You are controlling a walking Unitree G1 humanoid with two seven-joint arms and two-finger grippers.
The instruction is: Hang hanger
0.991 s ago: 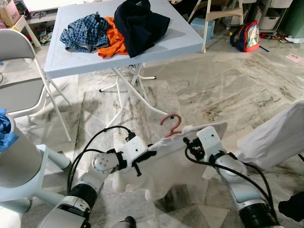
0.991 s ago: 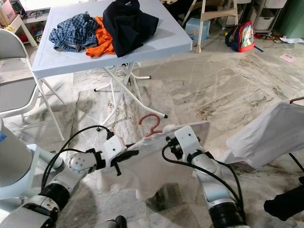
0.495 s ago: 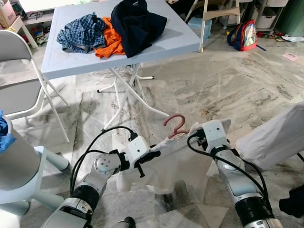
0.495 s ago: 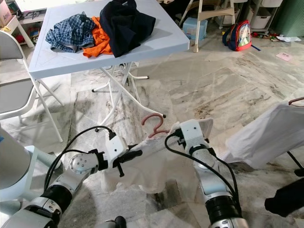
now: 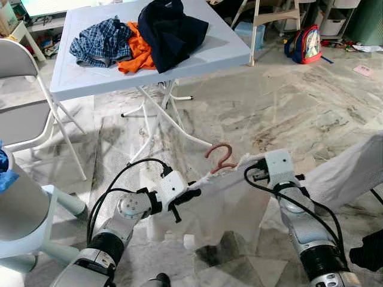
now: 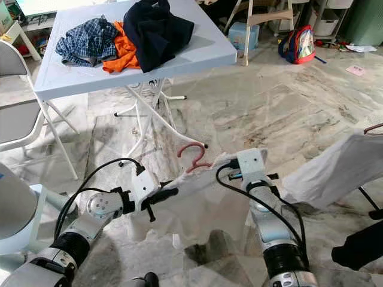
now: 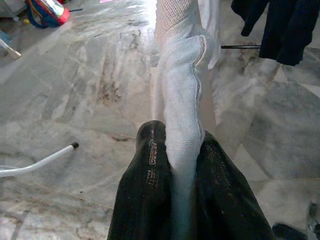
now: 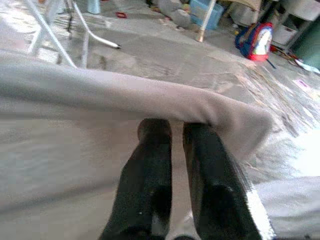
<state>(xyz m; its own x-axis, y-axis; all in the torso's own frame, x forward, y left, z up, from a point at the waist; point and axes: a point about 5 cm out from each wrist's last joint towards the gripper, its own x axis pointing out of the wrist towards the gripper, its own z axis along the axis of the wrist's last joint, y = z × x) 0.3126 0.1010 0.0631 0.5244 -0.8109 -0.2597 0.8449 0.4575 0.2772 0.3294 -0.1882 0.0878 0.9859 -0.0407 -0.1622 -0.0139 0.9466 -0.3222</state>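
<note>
A white garment [image 5: 222, 203] hangs on a pink hanger whose hook [image 5: 220, 156] sticks up between my two arms, above the marble floor. My left gripper [image 5: 194, 192] is shut on the garment's left shoulder; in the left wrist view the white cloth [image 7: 182, 95] is pinched between the black fingers [image 7: 150, 165]. At the other shoulder, my right gripper [image 5: 248, 170] is shut on the cloth, and the right wrist view has the fabric's edge [image 8: 125, 95] lying across its fingertips [image 8: 155, 130]. The hanger's bar is hidden under the cloth.
A light-blue folding table [image 5: 90, 75] stands ahead with a plaid shirt [image 5: 99, 40], an orange garment [image 5: 136, 55] and a dark one [image 5: 170, 27]. A grey folding chair [image 5: 24, 116] is at the left. Another white garment [image 5: 353, 170] hangs at the right. A backpack [image 5: 306, 45] sits far right.
My right gripper has drawn to the right, stretching the garment wider between the arms. The left gripper holds its place. The camera has shifted slightly.
</note>
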